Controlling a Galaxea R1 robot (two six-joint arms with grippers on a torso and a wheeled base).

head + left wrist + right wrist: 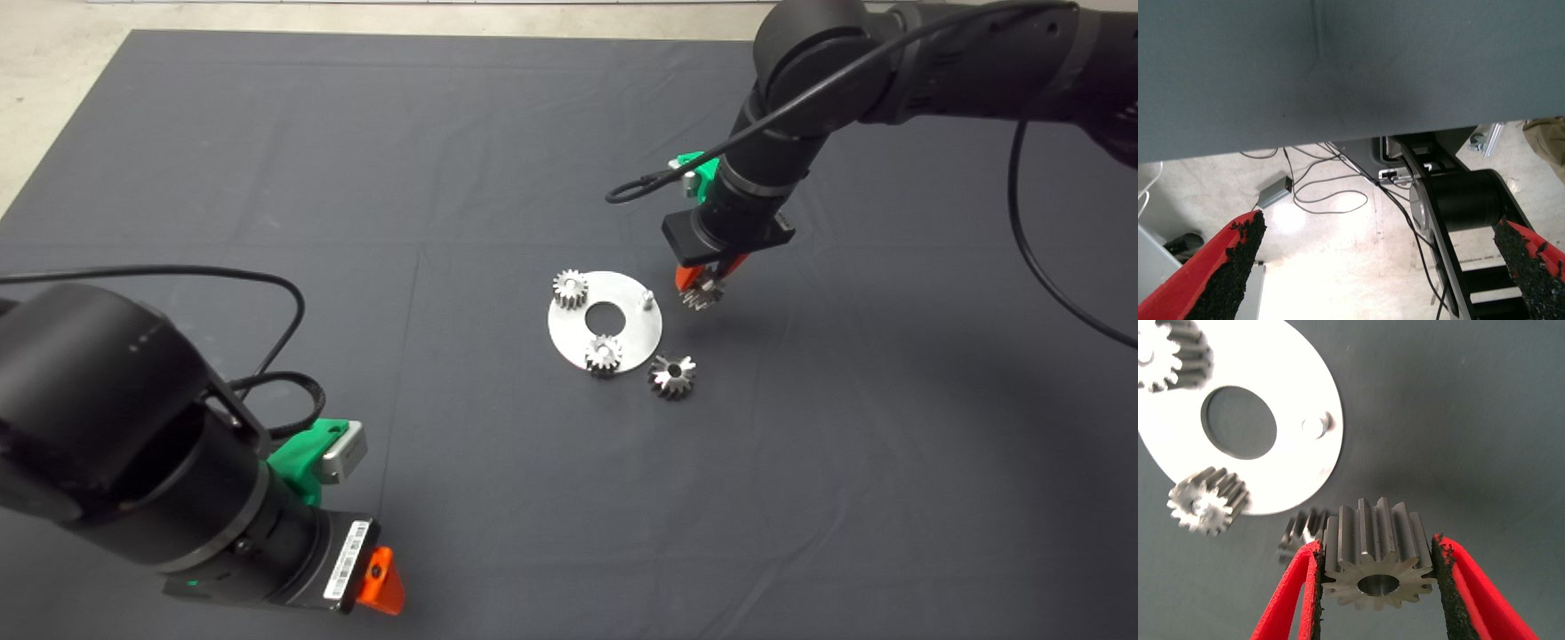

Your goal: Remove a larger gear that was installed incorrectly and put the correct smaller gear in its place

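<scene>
My right gripper [702, 284] is shut on the smaller gear [703, 295], a dark-grey steel gear, and holds it just off the right edge of the round silver plate [622, 324]. In the right wrist view the fingers [1298, 587] clamp this gear [1375, 553] by its teeth. The plate [1298, 473] has a bare peg [648, 299] near the gripper, also in the right wrist view [1317, 425]. The larger gear [672, 375], shiny with flaring teeth, lies on the mat by the plate's near right edge; in the right wrist view it [1298, 533] is partly hidden behind the held gear.
Two small pale gears [569, 289] [603, 354] sit on pegs on the plate, around its centre hole [607, 314]. My left gripper [382, 582] is parked at the lower left, open; its wrist view [1378, 227] shows the mat edge, floor and cables.
</scene>
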